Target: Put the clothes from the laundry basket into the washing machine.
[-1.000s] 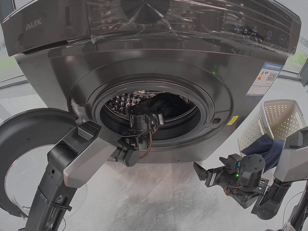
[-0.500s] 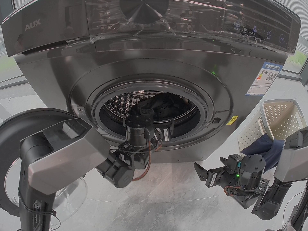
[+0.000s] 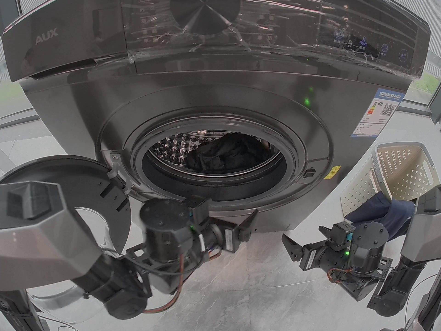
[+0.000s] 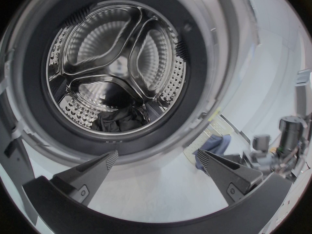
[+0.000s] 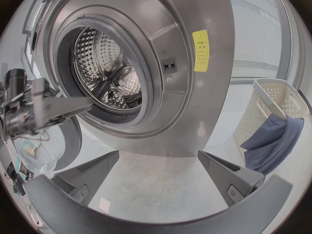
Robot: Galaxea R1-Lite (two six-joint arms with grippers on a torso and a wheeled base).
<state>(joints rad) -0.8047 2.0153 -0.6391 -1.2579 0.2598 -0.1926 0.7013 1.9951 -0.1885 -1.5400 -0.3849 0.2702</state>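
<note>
In the head view the left tool is smeared: one finger stands out, while the other is lost behind the wrist housing. The left arm covers much of the door of the washing machine, and the picture's edge cuts off the door's outer side. The black garment in the drum has its lower part hidden by the door seal — what kind of garment it is cannot be told. The right arm covers a corner of the laundry basket, and the blue garment hanging from it runs behind that arm — its full length is hidden. The control panel symbols are too small to read.
</note>
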